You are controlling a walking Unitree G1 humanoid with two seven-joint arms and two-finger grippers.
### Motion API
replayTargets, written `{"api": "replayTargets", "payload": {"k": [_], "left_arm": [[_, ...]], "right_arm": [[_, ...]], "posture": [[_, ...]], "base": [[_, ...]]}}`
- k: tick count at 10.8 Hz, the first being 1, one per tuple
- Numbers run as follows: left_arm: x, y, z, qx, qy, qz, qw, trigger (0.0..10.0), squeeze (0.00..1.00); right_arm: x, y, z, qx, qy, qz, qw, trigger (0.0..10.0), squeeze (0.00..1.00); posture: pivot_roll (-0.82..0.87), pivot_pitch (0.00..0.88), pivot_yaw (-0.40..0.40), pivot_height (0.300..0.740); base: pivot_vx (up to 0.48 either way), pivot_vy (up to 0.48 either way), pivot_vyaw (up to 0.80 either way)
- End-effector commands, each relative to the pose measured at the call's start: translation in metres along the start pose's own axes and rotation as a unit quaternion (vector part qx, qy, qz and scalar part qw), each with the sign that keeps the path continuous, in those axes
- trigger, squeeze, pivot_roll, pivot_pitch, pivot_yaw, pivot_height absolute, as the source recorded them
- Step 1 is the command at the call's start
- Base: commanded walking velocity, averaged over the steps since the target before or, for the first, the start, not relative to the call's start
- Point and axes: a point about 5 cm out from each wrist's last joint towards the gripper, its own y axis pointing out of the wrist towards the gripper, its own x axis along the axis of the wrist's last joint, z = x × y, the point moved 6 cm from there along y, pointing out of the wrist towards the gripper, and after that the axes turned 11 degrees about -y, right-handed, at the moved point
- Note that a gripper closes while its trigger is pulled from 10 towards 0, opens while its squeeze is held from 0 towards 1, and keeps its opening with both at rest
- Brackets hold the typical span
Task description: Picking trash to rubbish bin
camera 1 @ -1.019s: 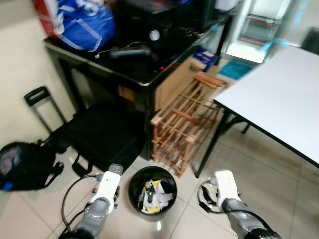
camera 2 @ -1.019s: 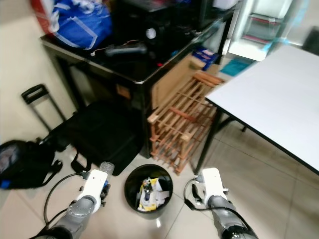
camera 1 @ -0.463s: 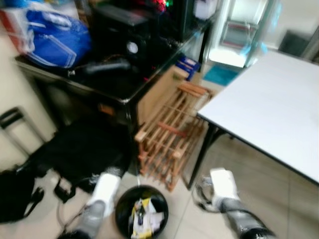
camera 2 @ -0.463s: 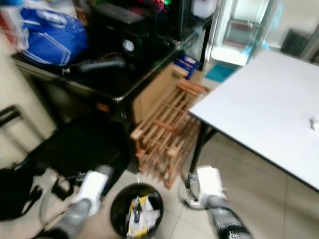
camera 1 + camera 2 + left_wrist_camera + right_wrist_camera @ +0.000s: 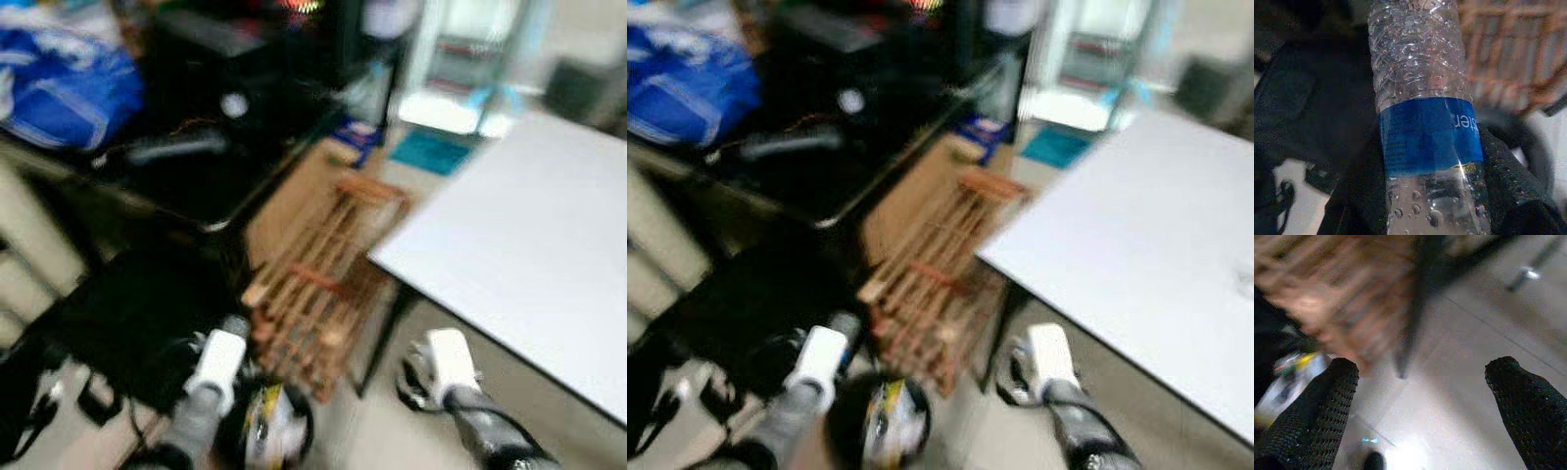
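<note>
Blur softens both eye views. In the left eye view, a white table (image 5: 529,225) fills the 3 o'clock side, and a wooden slatted rack (image 5: 318,274) stands at centre, just beside a dark cabinet (image 5: 196,166) towards 10 o'clock. A blue bag (image 5: 59,93) sits on the cabinet at 10 o'clock, and a black bag (image 5: 127,313) lies on the floor at 8 o'clock. The rubbish bin (image 5: 269,436) is at 6 o'clock, dark-rimmed with yellow and white scraps inside, partly cut off by the frame edge. The left arm reaches up from 7 o'clock, its wrist beside the bin's rim; the right arm comes from 5 o'clock, near the table's leg.

The right eye view gives the same scene, with the bin (image 5: 884,426) between the two arms.

In the left wrist view, the left gripper (image 5: 1430,181) is clamped on a clear plastic bottle (image 5: 1422,103) with a blue label, its black fingers (image 5: 1503,171) pressing either side of the label. Water droplets cling inside the bottle. Beyond it lie the black bag at 9 o'clock and the wooden rack at 1 o'clock.

In the right wrist view, the right gripper (image 5: 1422,406) holds nothing, its two black fingers (image 5: 1322,411) spread wide over pale floor tiles (image 5: 1464,357). The blurred rack sits at 11 o'clock, and scraps of bin trash show at 9 o'clock.
</note>
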Motion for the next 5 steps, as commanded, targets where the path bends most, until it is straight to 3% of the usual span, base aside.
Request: {"api": "replayTargets", "payload": {"k": [1, 5], "left_arm": [[-0.009, -0.002, -0.0009, 0.002, -0.007, 0.013, 1.0, 10.0, 0.0], [-0.011, -0.0027, -0.0001, 0.003, -0.006, 0.014, 1.0, 10.0, 0.0]], "right_arm": [[-0.009, -0.0022, 0.0009, 0.002, -0.002, 0.011, 1.0, 10.0, 0.0], [-0.0086, -0.002, 0.0016, 0.003, -0.002, 0.011, 1.0, 10.0, 0.0]], "posture": [[-0.02, 0.054, 0.014, 0.74], [-0.02, 0.049, 0.015, 0.74]], "base": [[0.0, 0.0, 0.0], [0.0, 0.0, 0.0]]}}
